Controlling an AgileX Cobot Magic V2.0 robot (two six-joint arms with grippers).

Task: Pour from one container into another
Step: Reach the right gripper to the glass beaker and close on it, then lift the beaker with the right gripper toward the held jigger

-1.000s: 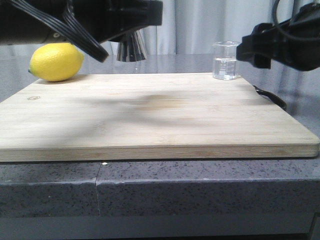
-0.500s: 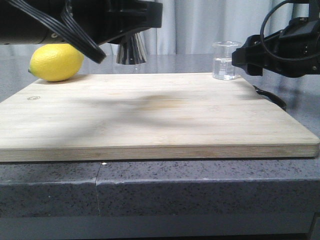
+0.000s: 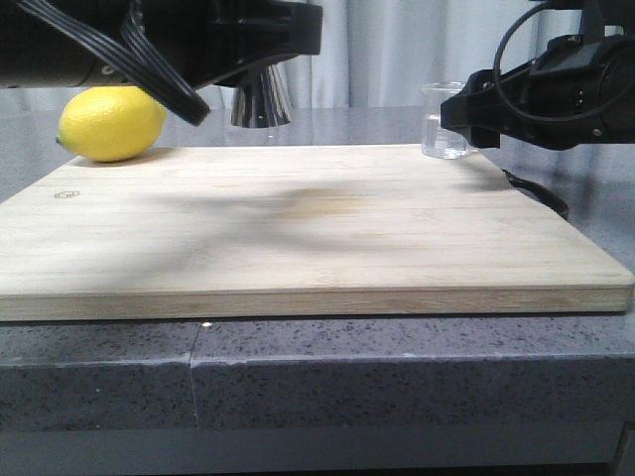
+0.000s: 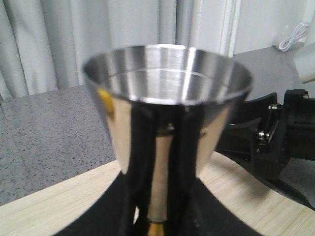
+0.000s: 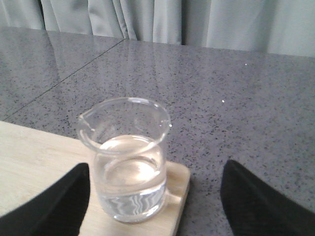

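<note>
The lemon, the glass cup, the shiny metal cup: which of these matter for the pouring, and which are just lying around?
In the job:
glass beaker, holding clear liquid
steel jigger, held by the left gripper
right gripper, open around the beaker

Lying about:
lemon
wooden board

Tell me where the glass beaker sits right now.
In the front view the glass beaker stands upright on the far right corner of the cutting board, partly hidden by the right hand; the right wrist view shows that hand's fingers apart on either side.
</note>
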